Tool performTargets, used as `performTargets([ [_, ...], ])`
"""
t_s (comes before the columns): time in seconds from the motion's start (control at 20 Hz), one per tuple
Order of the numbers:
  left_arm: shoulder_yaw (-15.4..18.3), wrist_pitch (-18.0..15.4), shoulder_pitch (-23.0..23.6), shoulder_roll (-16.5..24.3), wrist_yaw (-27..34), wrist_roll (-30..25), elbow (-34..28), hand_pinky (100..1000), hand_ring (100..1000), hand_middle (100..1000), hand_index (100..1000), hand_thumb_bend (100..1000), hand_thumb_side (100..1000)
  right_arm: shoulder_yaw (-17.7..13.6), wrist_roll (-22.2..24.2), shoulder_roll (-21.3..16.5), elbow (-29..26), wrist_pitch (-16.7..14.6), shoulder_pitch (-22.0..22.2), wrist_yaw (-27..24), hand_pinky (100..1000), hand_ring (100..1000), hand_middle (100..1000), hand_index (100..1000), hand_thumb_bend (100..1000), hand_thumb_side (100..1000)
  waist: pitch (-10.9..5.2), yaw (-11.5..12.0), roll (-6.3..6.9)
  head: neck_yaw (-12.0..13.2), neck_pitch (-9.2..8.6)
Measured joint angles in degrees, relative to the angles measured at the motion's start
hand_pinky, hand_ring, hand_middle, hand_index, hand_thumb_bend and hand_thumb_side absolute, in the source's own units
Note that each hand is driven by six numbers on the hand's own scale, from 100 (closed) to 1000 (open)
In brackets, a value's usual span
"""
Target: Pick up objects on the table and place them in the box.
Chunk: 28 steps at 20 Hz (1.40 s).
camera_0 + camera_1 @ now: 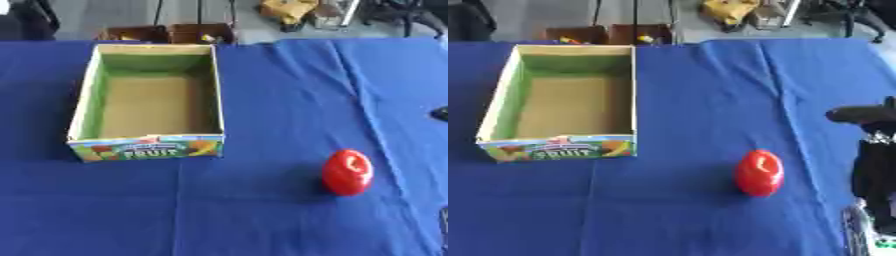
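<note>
A red, rounded fruit-like object stands on the blue cloth at the right front. At the left back sits the open cardboard box, with green inner walls, a brown floor and a printed fruit label on its front; nothing shows inside it. My right hand comes in at the right edge of the right eye view, black, to the right of the red object and apart from it, with its thumb stretched out to the left and nothing in it. The left eye view shows only a dark tip of the hand.
The blue cloth covers the whole table, with a crease running down its right side. Brown crates and a yellow thing lie beyond the far edge. A pale object shows at the lower right corner.
</note>
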Motion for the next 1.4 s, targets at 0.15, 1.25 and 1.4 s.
performTargets([
  [0.15,0.00,-0.02,0.00,-0.21,0.00,-0.04,0.00,710,695,762,916,100,937,0.00,0.05,0.01,0.00,-0.04,-0.19,0.26,572,583,558,848,100,880,0.20,0.01,0.05,0.00,0.00],
  [1.25,-0.01,0.15,0.36,-0.37,-0.06,-0.38,0.00,711,696,762,914,100,936,0.02,-3.14,-17.43,0.00,-0.10,10.52,10.42,651,667,662,903,365,1000,-0.06,0.38,-0.52,-1.18,-0.03],
  [1.4,-0.01,0.17,0.42,-0.36,-0.06,-0.40,0.00,711,695,763,914,100,936,-0.07,-5.00,-21.44,0.00,-0.10,12.06,13.05,659,678,674,901,383,1000,-0.08,0.40,-0.76,-1.32,-0.03],
])
